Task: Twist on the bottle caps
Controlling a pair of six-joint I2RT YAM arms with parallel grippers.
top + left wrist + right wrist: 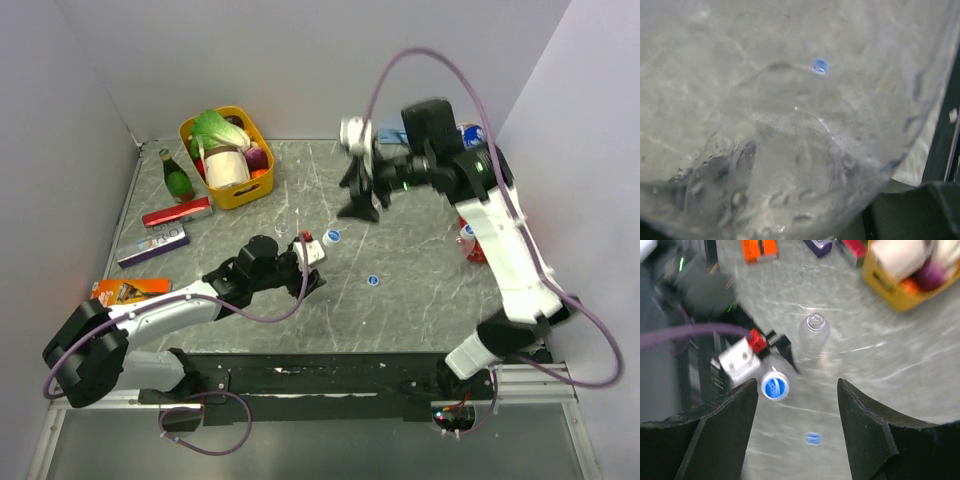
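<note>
- Right wrist view — a clear bottle (pixel 814 334) stands upright and uncapped on the desk (pixel 890 365).
- Left claw (pixel 785 347) is clenched, just beside that bottle; it grips another one.
- Right claw (pixel 358 212) hangs above the desk — released, holding nothing.
- A blue cap (pixel 774 387) sits on the bottle in the left claw; a second cap (pixel 812 439) lies apart from it.

White links (pixel 510 250), black joints (pixel 85 350) — purple cables (pixel 415 50); right pincer (pixel 796 390) black, wedge-shaped.
</note>
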